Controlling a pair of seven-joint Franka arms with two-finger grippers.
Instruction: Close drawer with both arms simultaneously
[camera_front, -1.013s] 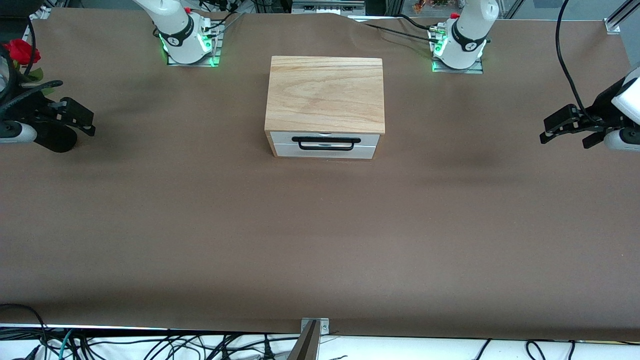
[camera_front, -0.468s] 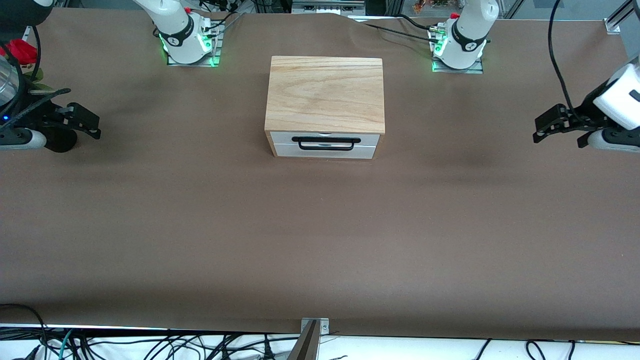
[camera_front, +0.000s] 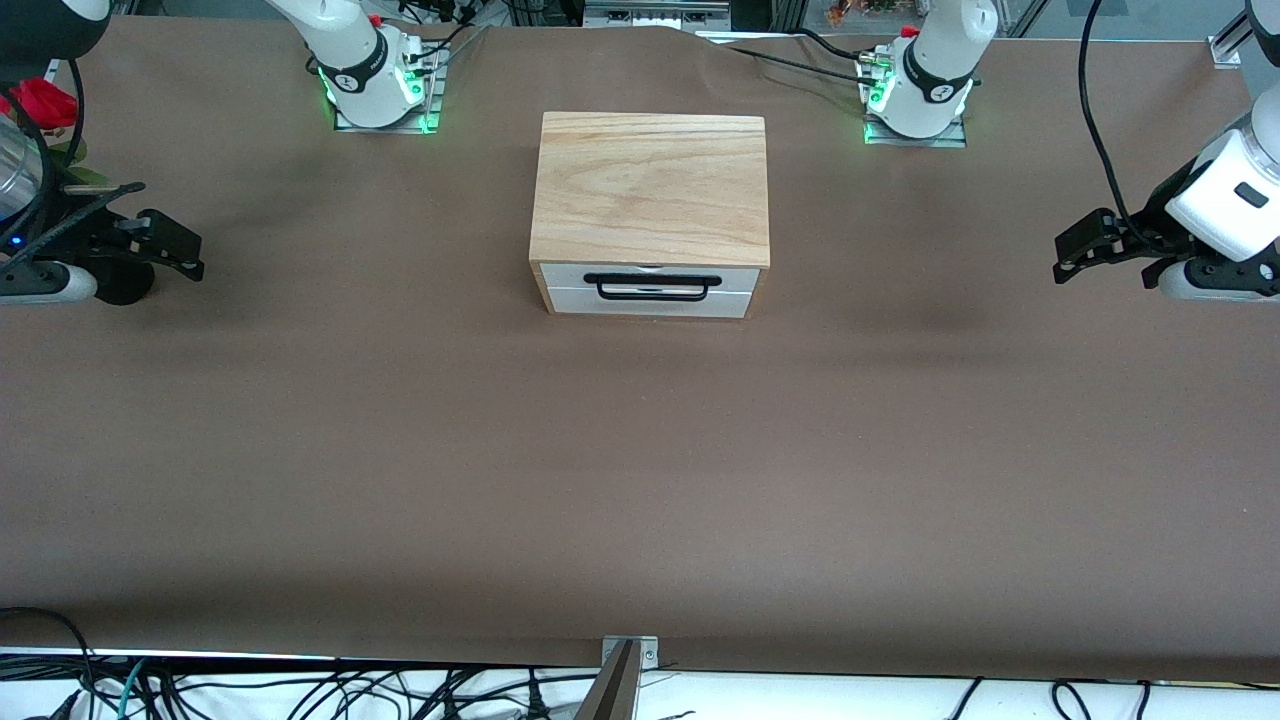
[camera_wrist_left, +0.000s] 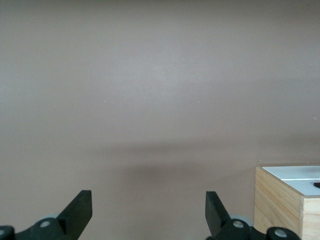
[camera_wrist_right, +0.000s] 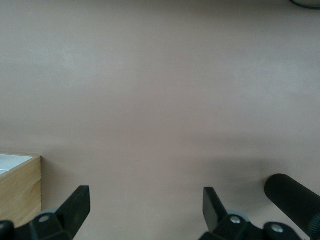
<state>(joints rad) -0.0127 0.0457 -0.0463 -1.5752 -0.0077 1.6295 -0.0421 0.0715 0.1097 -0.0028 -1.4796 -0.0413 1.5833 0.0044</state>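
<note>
White-fronted drawer (camera_front: 648, 288) sits mid-counter (camera_front: 640, 450), seemingly pushed in. Rigid, slides easily; push panel beside handle (camera_front: 652, 287). Left hand (camera_front: 1085, 245) and right hand (camera_front: 165, 240) wide apart, empty, at counter ends.

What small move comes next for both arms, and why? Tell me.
Probably bring both grippers in toward the drawer front together. Its white panel sits only slightly out of the box, nearly shut. The left gripper hangs open over bare table at the left arm's end, the right gripper open at the right arm's end, both well apart from the drawer, so neither can push yet.
</note>
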